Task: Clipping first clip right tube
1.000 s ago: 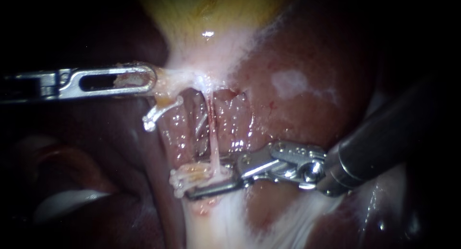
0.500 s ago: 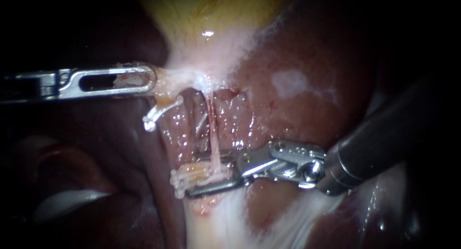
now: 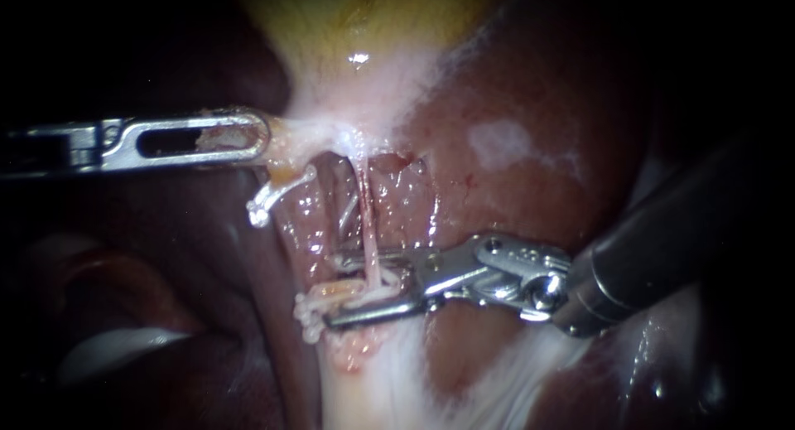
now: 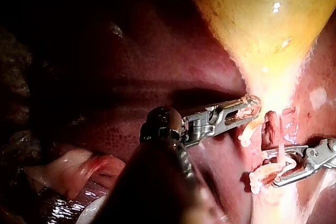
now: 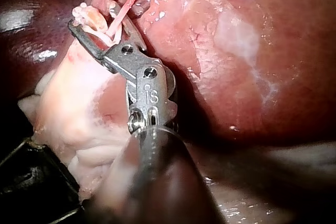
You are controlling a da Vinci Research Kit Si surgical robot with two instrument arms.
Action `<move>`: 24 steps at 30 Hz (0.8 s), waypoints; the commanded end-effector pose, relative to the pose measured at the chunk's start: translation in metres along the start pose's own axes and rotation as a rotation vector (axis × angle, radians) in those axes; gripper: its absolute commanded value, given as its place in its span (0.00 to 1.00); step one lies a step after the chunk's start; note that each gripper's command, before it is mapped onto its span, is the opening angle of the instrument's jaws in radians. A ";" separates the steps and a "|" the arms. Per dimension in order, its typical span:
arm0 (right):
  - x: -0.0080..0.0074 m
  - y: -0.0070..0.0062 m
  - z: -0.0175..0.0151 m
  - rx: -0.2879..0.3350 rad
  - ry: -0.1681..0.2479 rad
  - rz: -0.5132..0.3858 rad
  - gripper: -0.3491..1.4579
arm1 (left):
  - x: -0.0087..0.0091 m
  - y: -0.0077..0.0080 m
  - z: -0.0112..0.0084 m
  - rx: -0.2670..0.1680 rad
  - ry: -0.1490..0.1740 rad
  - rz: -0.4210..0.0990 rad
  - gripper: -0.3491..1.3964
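A thin pink tube (image 3: 365,231) runs down from the gallbladder's neck. My right instrument (image 3: 331,289) comes in from the right, its jaws open, one above and one below where the tube crosses them. The same straddle shows in the right wrist view around the tube (image 5: 126,6), with the right instrument (image 5: 102,24) open. My left instrument (image 3: 263,140) is shut on pale tissue at the neck of the yellow gallbladder (image 3: 373,16) and holds it to the left. In the left wrist view, the left instrument (image 4: 254,108) holds this tissue.
A white clip (image 3: 265,200) hangs on a stump just below the left instrument's jaws. A second white clip (image 3: 310,310) sits at the right instrument's jaw tips. Dark red liver (image 3: 513,173) lies behind and to the right; pale fatty tissue (image 3: 373,380) spreads below.
The right instrument's jaws have spread apart, and its upper jaw now shows above the crossing point on the tube. The left instrument has not moved.
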 end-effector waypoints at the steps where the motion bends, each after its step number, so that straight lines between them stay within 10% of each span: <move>1: 0.0001 0.0000 -0.0001 0.003 0.005 0.001 0.47 | 0.0000 0.0000 0.0000 0.000 0.000 0.000 0.00; 24: 0.0008 -0.0006 -0.0004 0.183 0.143 0.123 0.46 | 0.0000 0.0000 0.0001 0.000 0.000 0.000 0.00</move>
